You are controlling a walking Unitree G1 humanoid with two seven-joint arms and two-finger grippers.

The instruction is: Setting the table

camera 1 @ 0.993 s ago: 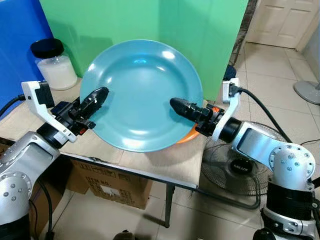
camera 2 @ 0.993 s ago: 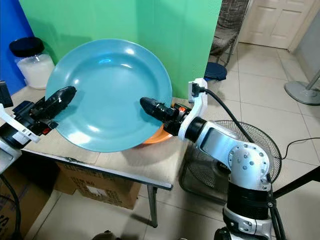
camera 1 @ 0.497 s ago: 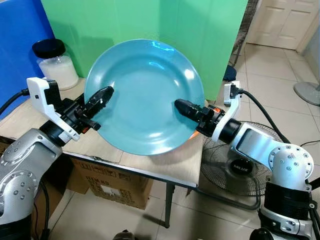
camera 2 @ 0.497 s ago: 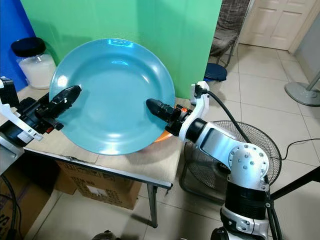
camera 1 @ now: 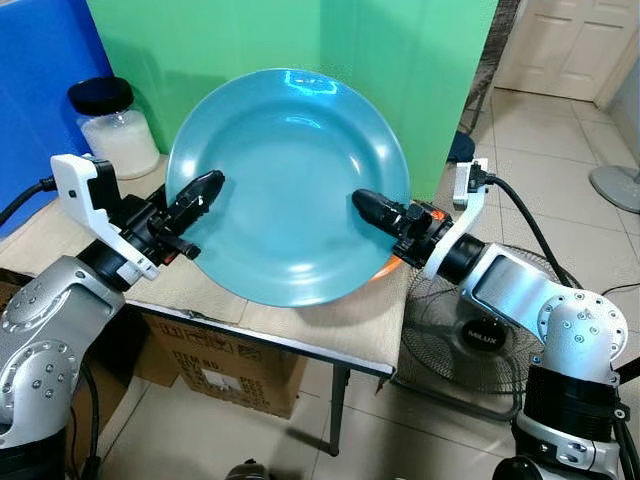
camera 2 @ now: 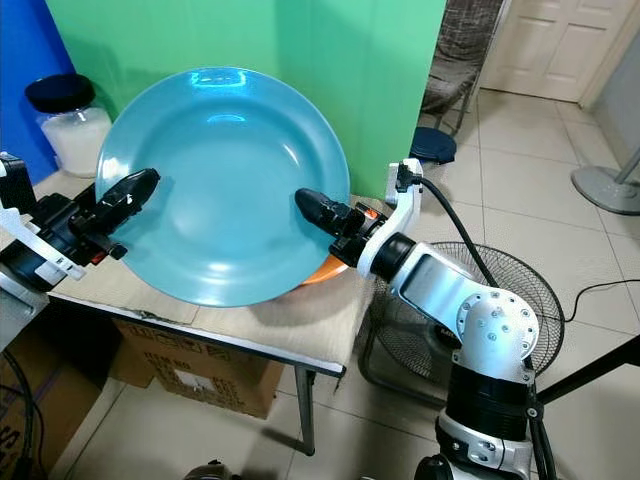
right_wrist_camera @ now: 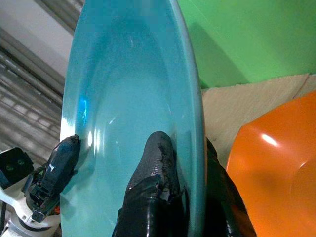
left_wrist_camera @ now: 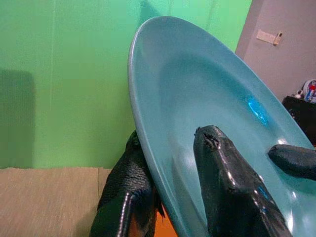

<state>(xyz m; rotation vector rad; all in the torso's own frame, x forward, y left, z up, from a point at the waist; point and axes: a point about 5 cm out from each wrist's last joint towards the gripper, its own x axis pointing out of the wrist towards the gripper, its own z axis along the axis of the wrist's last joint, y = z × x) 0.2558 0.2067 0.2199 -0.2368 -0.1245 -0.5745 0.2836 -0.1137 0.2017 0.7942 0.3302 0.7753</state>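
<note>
Currently both grippers are clamped on the blue plate [camera 1: 285, 185]: left gripper [camera 1: 197, 190] and right gripper [camera 1: 372, 206] at opposite rims, plate tilted above the table [camera 1: 330, 330]. I should lower both arms evenly, clear of the orange bowl [right_wrist_camera: 276, 158].

One blue plate [camera 1: 285, 180], one orange dish [right_wrist_camera: 276, 163], one jar [camera 1: 112, 130], one table [camera 1: 330, 325], one fan [camera 1: 470, 335], at least two cardboard boxes [camera 1: 220, 375]
</note>
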